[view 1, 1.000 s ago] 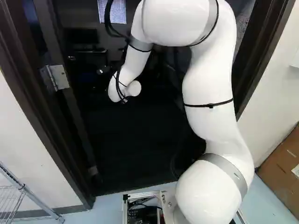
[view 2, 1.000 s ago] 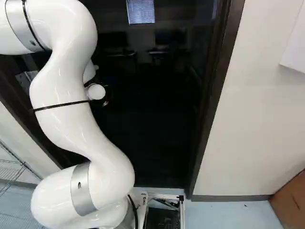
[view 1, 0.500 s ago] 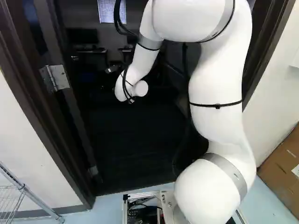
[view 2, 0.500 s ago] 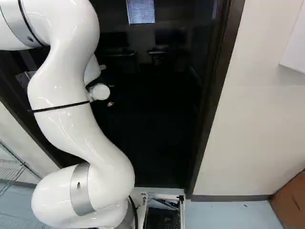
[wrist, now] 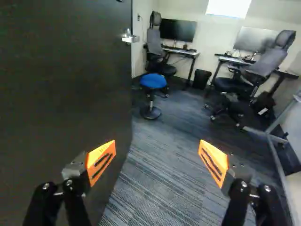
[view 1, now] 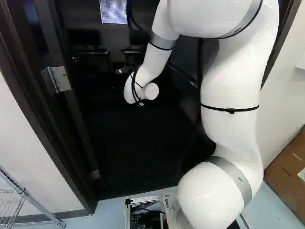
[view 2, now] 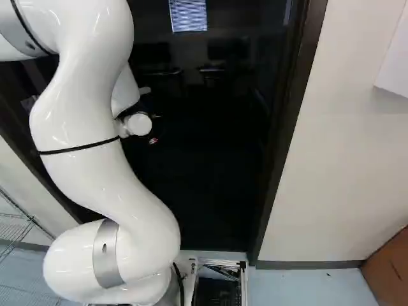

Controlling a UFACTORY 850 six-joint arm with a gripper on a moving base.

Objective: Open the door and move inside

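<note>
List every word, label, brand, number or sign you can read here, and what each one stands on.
No text is readable in any view.
Cardboard box, at the right of the left base view: a white label, too small to read.
Orange pad on the side of the door: tiny marks along its edge, too small to read.
Grey band low on the arm: a small dark mark, too small to make out.

White arm (view 1: 231, 86) has swung sideways.
Its elbow (view 1: 209, 16) and wrist end (view 1: 139, 88) sit farther right in the left base view.
</note>
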